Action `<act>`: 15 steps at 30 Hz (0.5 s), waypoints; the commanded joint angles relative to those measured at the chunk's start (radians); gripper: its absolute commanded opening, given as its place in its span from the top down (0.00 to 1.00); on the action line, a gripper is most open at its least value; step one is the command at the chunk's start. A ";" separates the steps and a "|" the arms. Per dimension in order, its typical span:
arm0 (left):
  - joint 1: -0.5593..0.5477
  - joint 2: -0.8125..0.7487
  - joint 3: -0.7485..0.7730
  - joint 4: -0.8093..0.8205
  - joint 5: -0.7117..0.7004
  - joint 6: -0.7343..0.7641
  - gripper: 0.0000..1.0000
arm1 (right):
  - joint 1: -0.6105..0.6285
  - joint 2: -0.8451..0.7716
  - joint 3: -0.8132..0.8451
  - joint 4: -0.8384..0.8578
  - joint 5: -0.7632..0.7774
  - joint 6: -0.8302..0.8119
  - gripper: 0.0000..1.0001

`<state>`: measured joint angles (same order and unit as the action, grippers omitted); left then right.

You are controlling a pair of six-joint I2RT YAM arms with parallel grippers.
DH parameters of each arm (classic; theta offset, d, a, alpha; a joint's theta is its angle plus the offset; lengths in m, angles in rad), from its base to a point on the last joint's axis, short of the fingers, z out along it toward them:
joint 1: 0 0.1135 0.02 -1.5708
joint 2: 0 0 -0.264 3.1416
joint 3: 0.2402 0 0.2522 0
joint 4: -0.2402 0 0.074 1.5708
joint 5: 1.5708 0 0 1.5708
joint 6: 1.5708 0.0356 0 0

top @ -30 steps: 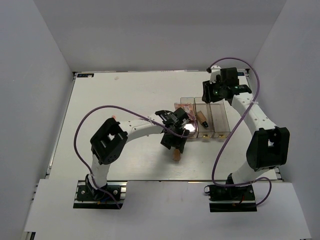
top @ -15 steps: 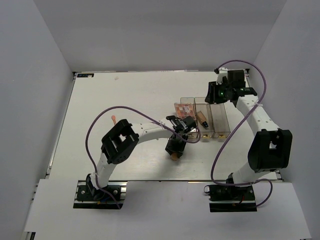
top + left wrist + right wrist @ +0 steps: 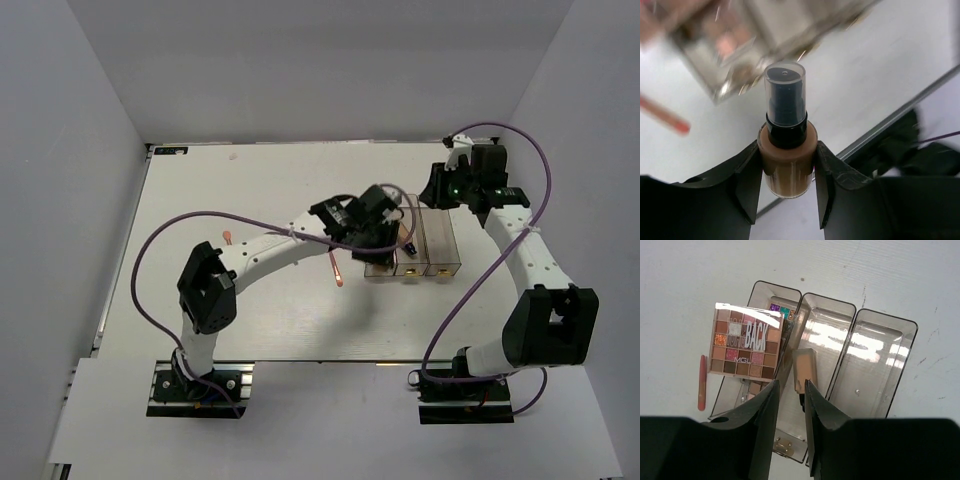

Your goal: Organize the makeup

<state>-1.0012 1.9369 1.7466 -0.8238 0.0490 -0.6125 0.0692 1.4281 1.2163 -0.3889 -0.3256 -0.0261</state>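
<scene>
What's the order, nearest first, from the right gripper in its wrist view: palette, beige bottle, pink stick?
1. Beige bottle, middle compartment, just ahead of right gripper.
2. Palette, atop left compartment.
3. Pink stick, on table, far left.

"BACK" and "MGL" on eyeshadow palette (image 3: 746,347)

Bright even light, glare on clear box (image 3: 875,365), left wrist background blurred

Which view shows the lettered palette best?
Right wrist: the palette is sharp and whole, lying across the left compartment of the box, its lettering readable. Left wrist shows only blurred pans behind the held bottle. From the top, the left gripper covers it.
</scene>
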 commanded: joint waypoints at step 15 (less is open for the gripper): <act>0.107 0.264 0.277 0.423 0.118 -0.089 0.74 | -0.058 -0.118 -0.090 0.081 0.050 0.069 0.80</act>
<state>-0.8902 2.2303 1.9884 -0.5064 0.1081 -0.6743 0.0208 1.3357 1.1450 -0.3595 -0.2829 0.0204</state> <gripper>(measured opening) 0.514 0.204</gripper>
